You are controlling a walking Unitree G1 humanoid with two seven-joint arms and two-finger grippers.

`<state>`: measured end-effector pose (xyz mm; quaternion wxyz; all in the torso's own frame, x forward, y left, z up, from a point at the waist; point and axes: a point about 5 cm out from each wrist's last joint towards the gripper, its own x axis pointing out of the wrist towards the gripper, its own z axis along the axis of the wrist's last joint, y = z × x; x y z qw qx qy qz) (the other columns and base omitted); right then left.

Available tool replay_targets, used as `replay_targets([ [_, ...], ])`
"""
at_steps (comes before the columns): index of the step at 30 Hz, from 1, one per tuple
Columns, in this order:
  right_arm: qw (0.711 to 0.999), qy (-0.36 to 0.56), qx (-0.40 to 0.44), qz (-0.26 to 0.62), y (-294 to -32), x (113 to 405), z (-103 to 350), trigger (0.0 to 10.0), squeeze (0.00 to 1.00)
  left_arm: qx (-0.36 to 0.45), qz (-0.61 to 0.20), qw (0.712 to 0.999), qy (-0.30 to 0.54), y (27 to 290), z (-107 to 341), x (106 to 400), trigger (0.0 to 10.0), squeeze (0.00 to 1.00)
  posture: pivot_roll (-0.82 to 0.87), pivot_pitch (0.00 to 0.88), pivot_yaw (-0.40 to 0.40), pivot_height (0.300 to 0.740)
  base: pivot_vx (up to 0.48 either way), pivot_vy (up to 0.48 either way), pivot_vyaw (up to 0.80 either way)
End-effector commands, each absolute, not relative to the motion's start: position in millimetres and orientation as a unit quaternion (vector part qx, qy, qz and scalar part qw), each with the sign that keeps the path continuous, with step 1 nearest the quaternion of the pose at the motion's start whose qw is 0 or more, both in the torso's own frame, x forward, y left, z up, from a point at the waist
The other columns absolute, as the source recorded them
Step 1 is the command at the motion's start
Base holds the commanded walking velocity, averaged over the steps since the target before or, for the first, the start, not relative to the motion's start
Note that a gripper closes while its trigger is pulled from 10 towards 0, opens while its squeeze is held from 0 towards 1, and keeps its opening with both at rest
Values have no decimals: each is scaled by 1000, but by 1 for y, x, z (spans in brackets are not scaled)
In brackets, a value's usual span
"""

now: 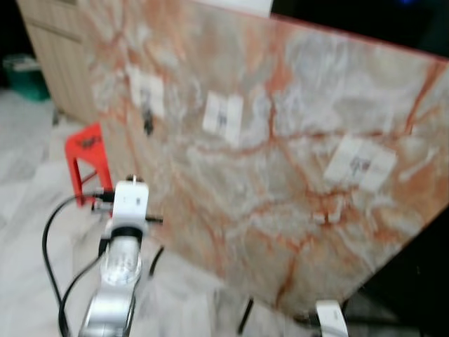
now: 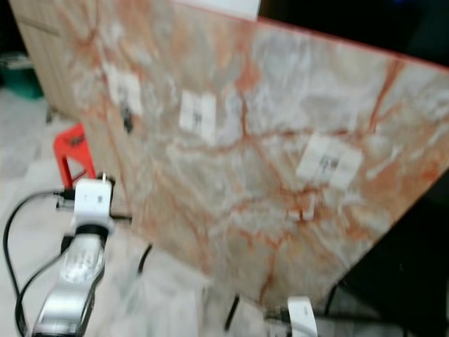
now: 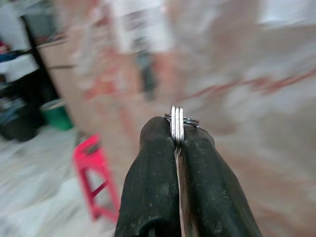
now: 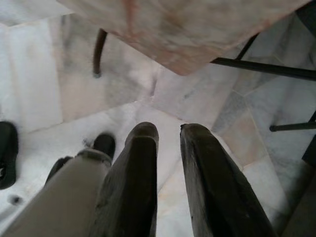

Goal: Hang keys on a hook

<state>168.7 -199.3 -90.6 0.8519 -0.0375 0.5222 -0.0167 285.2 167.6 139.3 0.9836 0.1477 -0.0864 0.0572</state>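
One wide marble-patterned board (image 1: 280, 175) veined in orange before me, three white hook plates (image 1: 223, 114) blurred past reading, my left gripper (image 3: 177, 140) clamped on a thin silver key ring (image 3: 177, 122) raised toward it, my right gripper (image 4: 168, 133) slightly parted, low over the floor.

Hooks (image 1: 147, 125) on panel (image 1: 295, 140) — blurred

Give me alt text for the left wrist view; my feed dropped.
The left gripper pinches a silver key ring between its shut black fingers, facing a blurred marble-patterned panel. A red stool stands on the pale floor beside the panel.
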Motion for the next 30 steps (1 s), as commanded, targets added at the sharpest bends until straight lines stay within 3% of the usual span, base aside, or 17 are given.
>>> replay_targets([
  [1, 847, 529, -40, -32, -210, 162, -92, 10000, 0, 138, 43, 985, -91, 160, 139, 285, 10000, 0, 138, 0, -141, 740, 0, 0, 0],
  [9, 848, 528, -38, -34, -211, 163, -91, 10000, 0, 148, 45, 983, -98, 160, 142, 288, 10000, 0, 136, 0, -143, 740, 0, 0, 0],
  [13, 850, 525, -33, -43, -211, 163, -91, 10000, 0, 149, 47, 983, -99, 162, 142, 288, 10000, 0, 142, 0, -144, 740, 0, -263, 0],
  [18, 852, 522, -28, -39, -211, 163, -91, 10000, 0, 155, 49, 982, -98, 163, 142, 287, 10000, 0, 142, 0, -144, 740, 0, -277, -658],
  [30, 854, 519, -21, -33, -205, 162, -92, 10000, 0, 176, 86, 975, -103, 176, 145, 286, 10000, 0, 138, 0, -104, 740, 20, -161, 0],
])
